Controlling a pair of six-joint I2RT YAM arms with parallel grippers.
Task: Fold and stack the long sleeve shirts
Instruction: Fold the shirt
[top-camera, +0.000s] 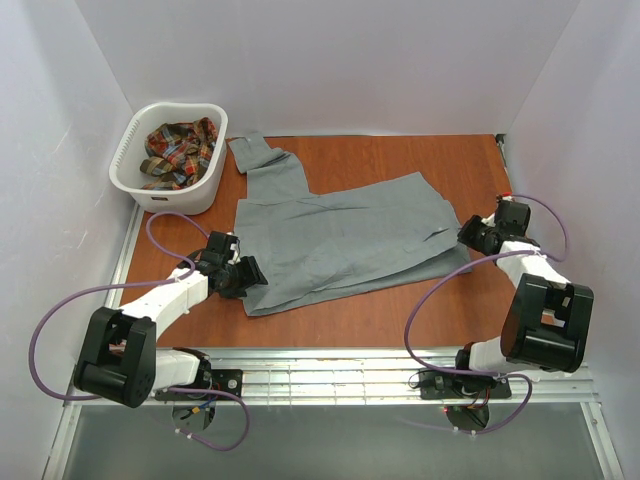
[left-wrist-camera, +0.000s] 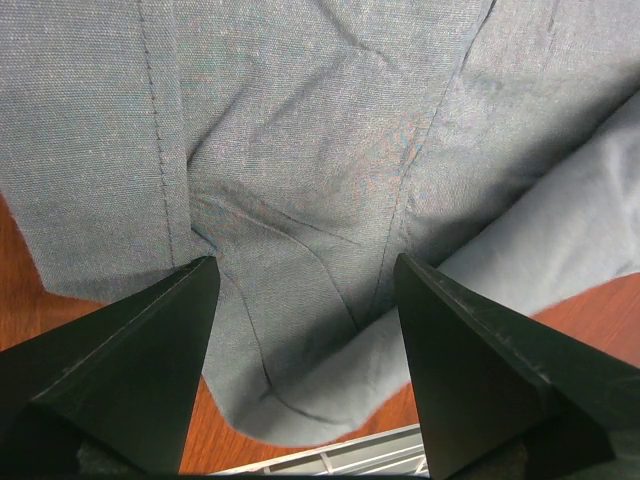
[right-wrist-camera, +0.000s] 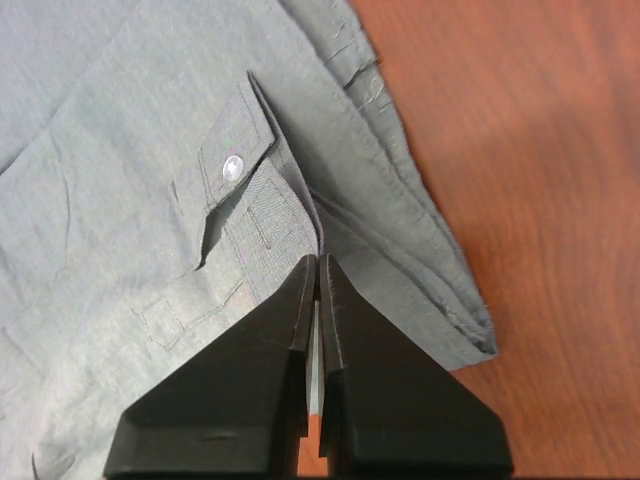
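1. the grey shirt (top-camera: 340, 235) lies spread across the middle of the bench (top-camera: 400, 160). it is mostly flat but rumpled, with layers overlapping along its 6 o'clock edge and one sleeve trailing to 11 o'clock.
2. the plaid shirt (top-camera: 180, 150) is a crumpled heap inside the basket (top-camera: 165, 195) at the bench's 10 o'clock corner.
3. your left jaws stand open and hold nothing. they sit at the grey shirt's 7 o'clock corner, and the wrist view shows cloth and a seam between them.
4. your right jaws are closed at the shirt's 3 o'clock edge. in the wrist view a thin pale strip of cloth shows between them, right below a buttoned pocket flap (right-wrist-camera: 232, 167), so i judge they have pinched the grey shirt there.
5. progress looks early: no finished fold shows and no stack exists yet.
6. what's left, by my reading: fold the grey shirt, get the plaid one out, fold it, then stack the two.
7. no brand, label or writing can be read on the shirts, the basket or the arms.
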